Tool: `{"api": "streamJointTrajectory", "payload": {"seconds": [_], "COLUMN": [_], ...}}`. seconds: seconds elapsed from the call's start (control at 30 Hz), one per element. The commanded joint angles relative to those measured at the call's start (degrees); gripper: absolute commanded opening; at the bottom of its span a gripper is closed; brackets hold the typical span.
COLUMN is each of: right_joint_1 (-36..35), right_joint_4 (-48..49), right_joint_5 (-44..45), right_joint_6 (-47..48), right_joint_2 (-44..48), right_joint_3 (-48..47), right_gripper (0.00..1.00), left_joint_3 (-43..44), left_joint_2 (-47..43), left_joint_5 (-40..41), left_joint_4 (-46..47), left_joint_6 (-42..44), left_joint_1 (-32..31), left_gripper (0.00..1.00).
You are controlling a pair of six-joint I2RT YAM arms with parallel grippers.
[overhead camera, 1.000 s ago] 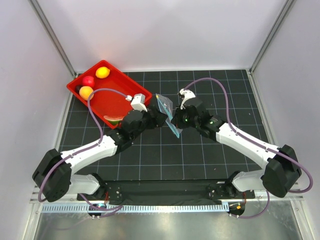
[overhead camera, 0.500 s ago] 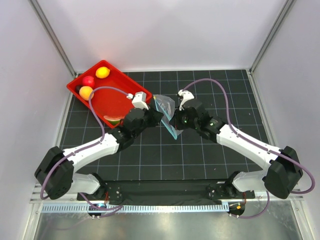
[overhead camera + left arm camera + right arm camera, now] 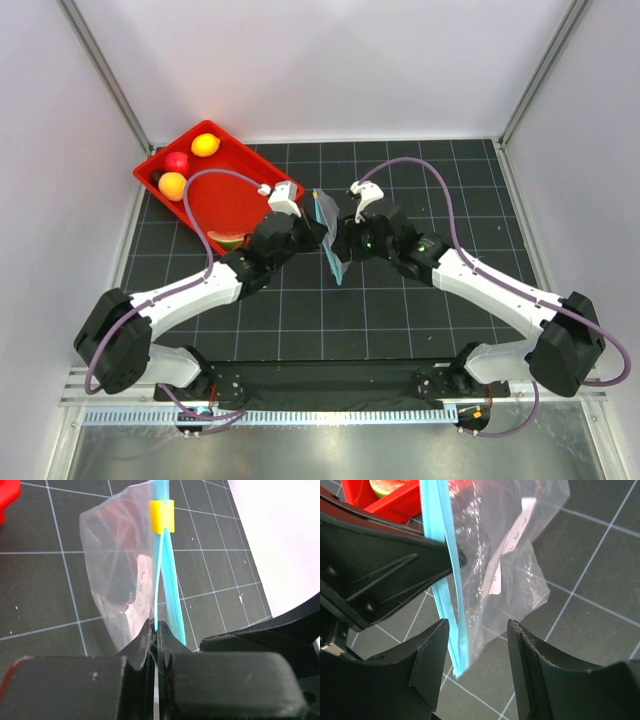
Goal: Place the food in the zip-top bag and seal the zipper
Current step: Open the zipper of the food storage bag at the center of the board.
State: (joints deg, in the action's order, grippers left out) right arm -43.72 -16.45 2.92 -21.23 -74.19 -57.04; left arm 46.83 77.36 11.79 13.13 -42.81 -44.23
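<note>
Starting nearest the arm bases, the black grid mat [image 3: 300, 330] is lying bare between the two arms. Mid-table, the two grippers are meeting nose to nose with the zip-top bag [image 3: 330, 238] hanging between them, up off the mat.

The left gripper [image 3: 157, 630] is pinching tight on the bag's mouth edge, fingers pressed together right on the zipper [image 3: 167, 580]. The teal strip is running away from the fingers to a little yellow slider [image 3: 161, 516] at its far end. The strip's two halves are gaping a bit near the fingers.

The right gripper [image 3: 477, 647] is sitting with its fingers spread wide. The lower end of the zipper is dangling in the gap between them, and I can't tell if it's touching either finger. The crinkly clear pouch with its whitish label [image 3: 512, 535] is looking empty.

Further back on the left, the red tray [image 3: 235, 212] is holding all the food: watermelon wedge [image 3: 228, 241] at the near corner, then orange ball [image 3: 172, 185], tiny dark fruit [image 3: 156, 177], red apple [image 3: 177, 162] and lemon [image 3: 205, 145] bunched at the far end.
</note>
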Motion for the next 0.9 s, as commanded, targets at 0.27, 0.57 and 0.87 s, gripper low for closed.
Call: {"api": "streamJointTrajectory", "payload": {"seconds": [0.27,0.57,0.87], "right_joint_1": [-1.9,-1.9,-2.1], "right_joint_4": [-0.3,0.5,2.7], "right_joint_5": [2.8,3.0,1.0], "right_joint_6": [5.9,6.3,5.7], "right_joint_2": [-1.4,-4.2,-3.0], "right_joint_3": [-6.0,-8.1,-6.3], "right_gripper": [0.34,0.3,0.39], "left_joint_3": [4.1,3.6,3.3], "left_joint_2": [-1.4,-2.2,-2.3], "left_joint_5": [-1.5,-1.9,-1.2], "left_joint_4": [-2.8,-3.2,-3.9], "left_joint_6": [0.4,-0.3,0.3], "left_joint_1": [0.2,0.2,0.2], "left_gripper": [0.0,0.0,0.0]}}
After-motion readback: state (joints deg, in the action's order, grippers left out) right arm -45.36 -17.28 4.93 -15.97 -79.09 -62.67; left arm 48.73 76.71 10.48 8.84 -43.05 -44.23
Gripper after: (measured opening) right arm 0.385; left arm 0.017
